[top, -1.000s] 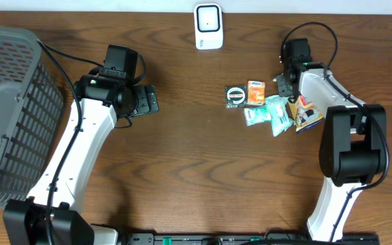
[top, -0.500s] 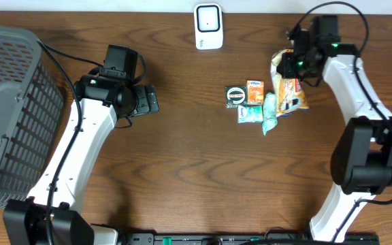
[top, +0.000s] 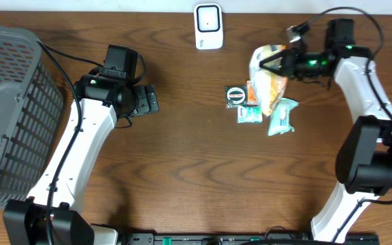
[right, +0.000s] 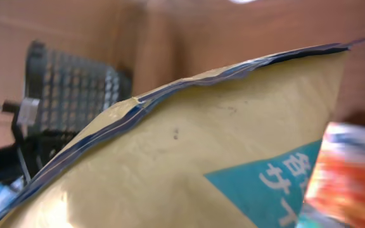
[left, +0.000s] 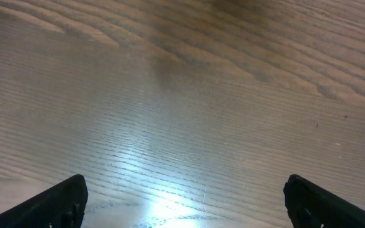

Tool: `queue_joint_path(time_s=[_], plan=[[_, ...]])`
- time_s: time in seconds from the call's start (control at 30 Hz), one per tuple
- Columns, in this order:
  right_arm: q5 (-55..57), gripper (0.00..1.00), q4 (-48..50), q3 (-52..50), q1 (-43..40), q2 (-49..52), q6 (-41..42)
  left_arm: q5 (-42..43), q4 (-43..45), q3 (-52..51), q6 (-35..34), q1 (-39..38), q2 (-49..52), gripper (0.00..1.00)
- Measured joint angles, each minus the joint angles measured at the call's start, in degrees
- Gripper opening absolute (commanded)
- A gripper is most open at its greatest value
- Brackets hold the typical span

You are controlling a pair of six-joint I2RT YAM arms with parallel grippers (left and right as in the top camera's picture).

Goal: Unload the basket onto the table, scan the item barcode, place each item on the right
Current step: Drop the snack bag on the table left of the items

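**While the snack bag is held clear of the worktop, it is carried toward the scanner**

Since a barcode has to be shown to a reader, the right hand [top: 284, 62] is clenched on one edge of the snack bag [top: 267, 82]. The bag is held up off the worktop [top: 182, 170] and hangs over the small pile of goods. The bag fills much of the right wrist view, so the grip is judged from the overhead view. Beneath it lie a square black item [top: 235, 95], a small teal packet [top: 250, 114] and a larger teal packet [top: 281, 117]. The scanner [top: 209, 26] stands at the far edge, to the left of the bag and not yet reached. The left hand [top: 148, 101] is released, its jaws wide over bare wood. It is probably kept there, between the goods and the basket [top: 5, 102], to receive the item later.

A second ago the bag lay at the right of the pile with the hand down on it. Half a second ago it was already raised. Now it is found further left, nearer the scanner. The larger teal packet is slightly displaced. No change is seen in the left arm.
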Motion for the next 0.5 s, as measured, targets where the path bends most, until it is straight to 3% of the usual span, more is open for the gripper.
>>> queue_joint_path(time_s=[0.23, 0.5], plan=[[-4.3, 0.04, 9.7, -7.2, 8.8, 0.0, 3.6, 0.0, 0.0, 0.0, 0.0, 0.0, 0.0, 0.98], [-5.5, 0.09, 26.1, -16.5, 17.8, 0.0, 15.8, 0.0, 0.0, 0.0, 0.0, 0.0, 0.0, 0.98]])
